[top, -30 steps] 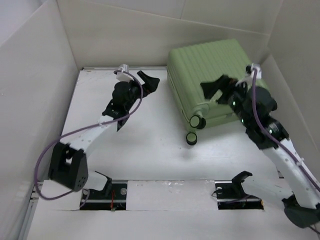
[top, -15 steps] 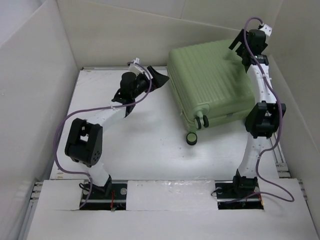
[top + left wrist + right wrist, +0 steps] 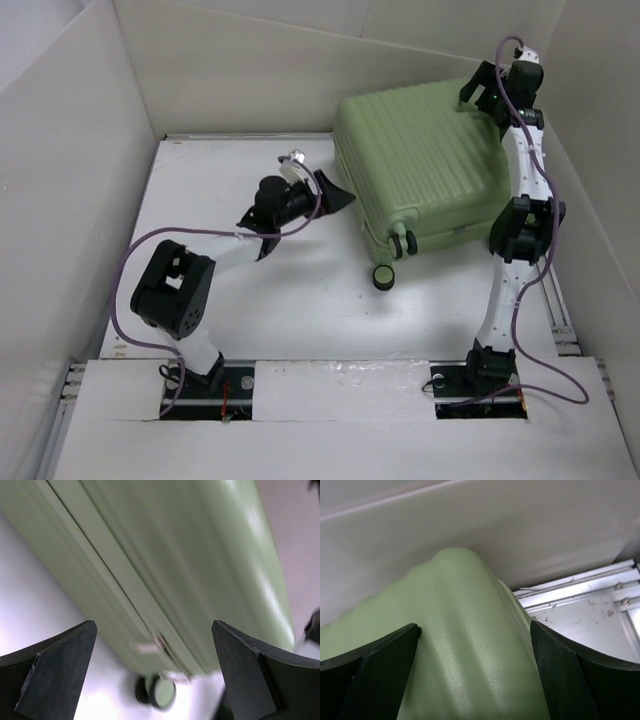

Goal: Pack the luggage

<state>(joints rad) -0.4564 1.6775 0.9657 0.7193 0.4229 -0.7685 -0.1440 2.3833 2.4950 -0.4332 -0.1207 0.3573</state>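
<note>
Gaping empty, left fingers (image 3: 337, 193) face the luggage (image 3: 425, 165) side, right fingers (image 3: 482, 85) frame its far corner; only the left wrist view shows zipper pulls (image 3: 147, 646).

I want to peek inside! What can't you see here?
Inside of the pale green ribbed hard-shell suitcase: top view, its closed shell hides it.
Small pale tab on its seam: left wrist view, too blurred to identify.
Most of the suitcase: right wrist view, edges cut it off.

The luggage (image 3: 420, 160) is lying at the table's (image 3: 280, 300) far right (a wheel (image 3: 383, 277) just before it), the left gripper (image 3: 335, 195) sitting beside its left edge, the right gripper (image 3: 490, 85) over its far-right corner.
</note>
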